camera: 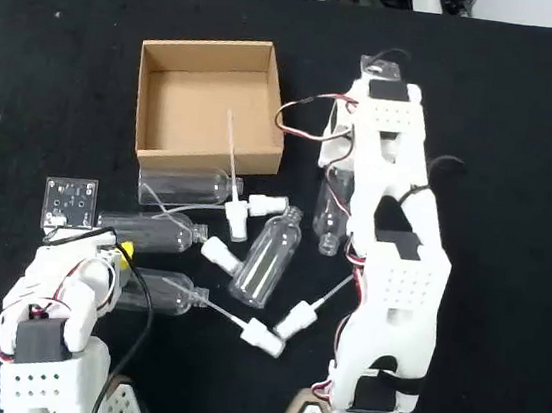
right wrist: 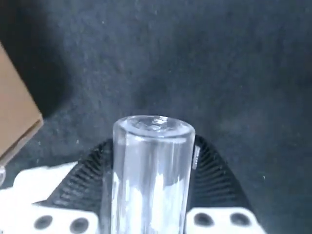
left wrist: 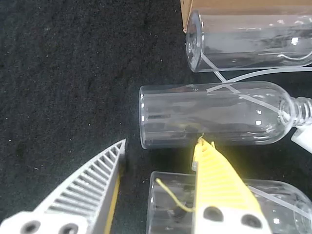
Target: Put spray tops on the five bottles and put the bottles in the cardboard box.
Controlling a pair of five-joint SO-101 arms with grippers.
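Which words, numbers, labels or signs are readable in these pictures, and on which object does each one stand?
No text is readable in any view.
small grey card on the table: it carries marks, but they are too small to read.
cardboard box: plain walls, no print visible.
clear bottles: no labels visible.

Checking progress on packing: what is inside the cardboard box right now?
No bottle is inside the cardboard box; its bare floor shows. The thin dip tube of a spray top crosses over the near wall. The strip of floor right behind that wall is hidden.
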